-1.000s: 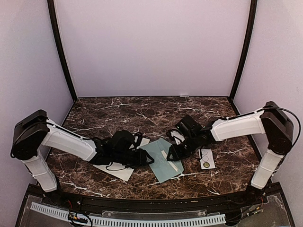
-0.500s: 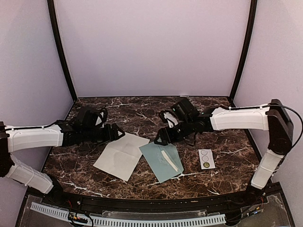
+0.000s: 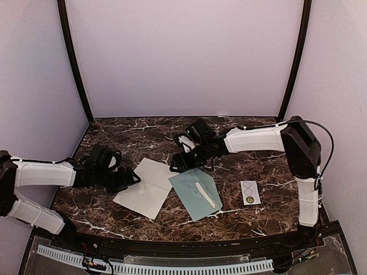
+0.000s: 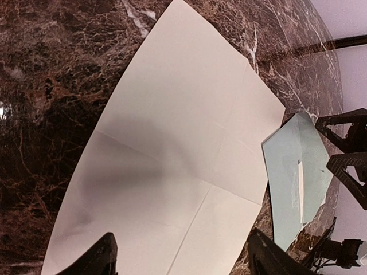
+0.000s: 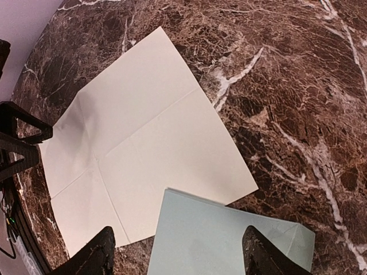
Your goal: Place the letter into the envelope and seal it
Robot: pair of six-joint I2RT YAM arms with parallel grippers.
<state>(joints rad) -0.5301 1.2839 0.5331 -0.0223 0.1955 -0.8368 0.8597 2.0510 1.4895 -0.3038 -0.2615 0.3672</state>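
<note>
On the surface, at centre: a large off-white creased sheet of paper, the letter (image 3: pixel 147 187), lies flat and unfolded on the dark brown white-veined marble surface (image 3: pixel 143 137).
Envelope: the pale blue-green paper envelope (image 3: pixel 196 193) lies flat at the letter's 3 o'clock, one corner overlapping the letter's edge.
On the envelope: a narrow white sliver (image 3: pixel 205 195) lies slantwise across its face.
Nearby: a small white strip with three circles (image 3: pixel 250 192) lies at the envelope's 3 o'clock, apart from it.
Left gripper (image 3: pixel 129 179): at the letter's 9 o'clock, low over its edge, jaws spread wide with nothing between them.
Right gripper (image 3: pixel 175 164): at the envelope's 11 o'clock, above both papers, jaws likewise wide apart and holding nothing.
</note>
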